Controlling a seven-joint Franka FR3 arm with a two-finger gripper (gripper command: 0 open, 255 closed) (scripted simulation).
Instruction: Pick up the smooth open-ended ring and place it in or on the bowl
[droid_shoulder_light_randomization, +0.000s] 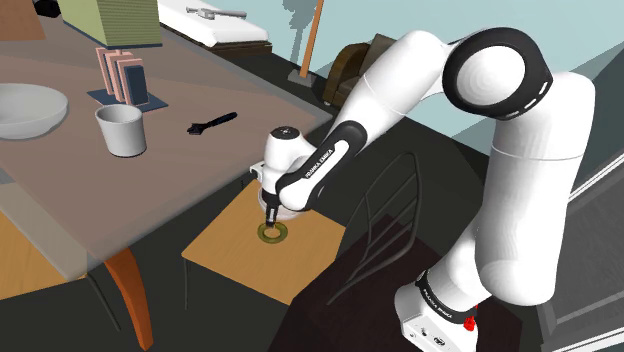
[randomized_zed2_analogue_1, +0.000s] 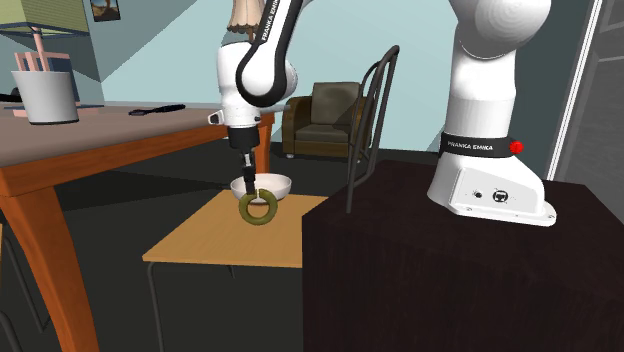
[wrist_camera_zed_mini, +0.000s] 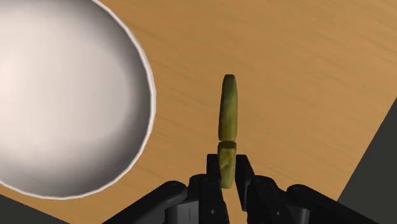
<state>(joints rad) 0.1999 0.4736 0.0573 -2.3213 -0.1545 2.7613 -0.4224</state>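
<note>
Two black fingers of the gripper (wrist_camera_zed_mini: 227, 168) pinched the ring (wrist_camera_zed_mini: 228, 118) between them, so the gripper was closed on it.

Going from the shoulder view's left, a grey dish (droid_shoulder_light_randomization: 30, 108) came first. It sat far from the gripper on the big table (droid_shoulder_light_randomization: 180, 170). A white cup (droid_shoulder_light_randomization: 121, 130) came next, with some books (droid_shoulder_light_randomization: 122, 75) behind it, both well away from the gripper. A black wrench (droid_shoulder_light_randomization: 212, 124) lay nearer to the gripper on the same table, but higher than it.

Then came the gripper itself, pointing down over the wooden seat of a chair. The green ring hung right under its fingertips. It stood on edge, with its gap up near the fingers. I could not tell if the ring touched the wood.

The white bowl (wrist_camera_zed_mini: 95, 114) sat on the chair seat just beside the gripper. It was close to the ring, but the ring was outside it.

An armchair (droid_shoulder_light_randomization: 350, 68) stood far behind the gripper. The dark stand (droid_shoulder_light_randomization: 350, 320) came last.
</note>
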